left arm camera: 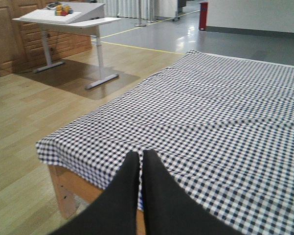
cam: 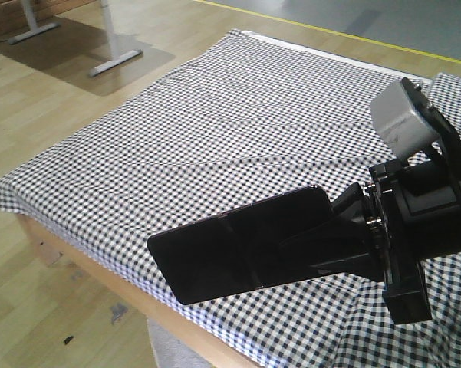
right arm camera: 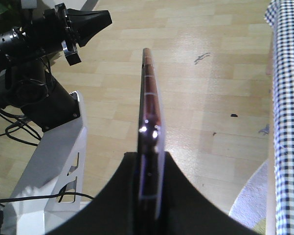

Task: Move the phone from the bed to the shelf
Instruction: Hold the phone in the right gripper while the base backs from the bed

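The glossy black phone [cam: 238,247] hangs upright on its long edge in the air above the near edge of the bed [cam: 215,115], its crease running across the middle. My right gripper [cam: 322,249] is shut on the phone's right end. In the right wrist view the phone [right arm camera: 150,98] shows edge-on, pinkish metal rim up, clamped between the fingers of the right gripper [right arm camera: 149,159] over the wood floor. My left gripper [left arm camera: 139,155] is shut on nothing, pointing over the bed's near corner [left arm camera: 88,147]. The shelf is out of view.
The checked bedding [left arm camera: 225,112] is wrinkled and hangs over a wooden frame [left arm camera: 63,188]. A white desk [left arm camera: 68,19] with small coloured items stands on the floor at the back left. The left arm [right arm camera: 44,34] and the white robot base [right arm camera: 54,161] lie left of the phone.
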Available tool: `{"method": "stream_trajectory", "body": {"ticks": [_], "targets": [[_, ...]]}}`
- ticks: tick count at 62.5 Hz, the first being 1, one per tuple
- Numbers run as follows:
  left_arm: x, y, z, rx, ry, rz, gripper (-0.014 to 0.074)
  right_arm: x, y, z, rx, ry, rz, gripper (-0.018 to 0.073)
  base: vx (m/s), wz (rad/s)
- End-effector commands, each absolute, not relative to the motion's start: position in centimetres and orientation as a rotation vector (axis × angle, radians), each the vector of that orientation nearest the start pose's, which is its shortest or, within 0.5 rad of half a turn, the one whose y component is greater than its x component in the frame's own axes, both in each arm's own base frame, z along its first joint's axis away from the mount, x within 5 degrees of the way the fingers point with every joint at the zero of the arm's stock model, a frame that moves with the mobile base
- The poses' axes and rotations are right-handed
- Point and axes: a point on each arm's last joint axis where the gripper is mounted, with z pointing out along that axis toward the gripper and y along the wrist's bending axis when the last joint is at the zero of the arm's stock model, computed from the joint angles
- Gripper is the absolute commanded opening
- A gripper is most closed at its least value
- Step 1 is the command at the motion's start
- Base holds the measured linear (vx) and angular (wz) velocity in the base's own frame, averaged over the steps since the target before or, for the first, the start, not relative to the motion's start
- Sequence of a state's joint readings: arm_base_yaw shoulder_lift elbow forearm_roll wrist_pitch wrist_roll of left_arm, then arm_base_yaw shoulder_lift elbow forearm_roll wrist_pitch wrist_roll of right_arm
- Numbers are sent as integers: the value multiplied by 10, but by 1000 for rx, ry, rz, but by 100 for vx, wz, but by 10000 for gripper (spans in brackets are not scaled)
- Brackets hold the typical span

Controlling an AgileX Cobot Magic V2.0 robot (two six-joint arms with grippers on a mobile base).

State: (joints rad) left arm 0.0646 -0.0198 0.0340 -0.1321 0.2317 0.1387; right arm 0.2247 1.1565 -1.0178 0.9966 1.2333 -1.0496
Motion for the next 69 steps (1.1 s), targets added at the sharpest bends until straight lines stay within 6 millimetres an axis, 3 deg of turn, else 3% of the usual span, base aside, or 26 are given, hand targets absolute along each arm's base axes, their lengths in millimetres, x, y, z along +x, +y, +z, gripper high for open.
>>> {"method": "stream_trajectory", "body": {"ticks": [1, 69], "targets": [[56, 2, 188, -40, 1650, 31, 1, 170, 118, 375, -1179, 1912, 1101, -4, -7, 28], [56, 2, 188, -40, 1650, 31, 1, 170, 118, 375, -1179, 1912, 1101, -4, -7, 29]]}}
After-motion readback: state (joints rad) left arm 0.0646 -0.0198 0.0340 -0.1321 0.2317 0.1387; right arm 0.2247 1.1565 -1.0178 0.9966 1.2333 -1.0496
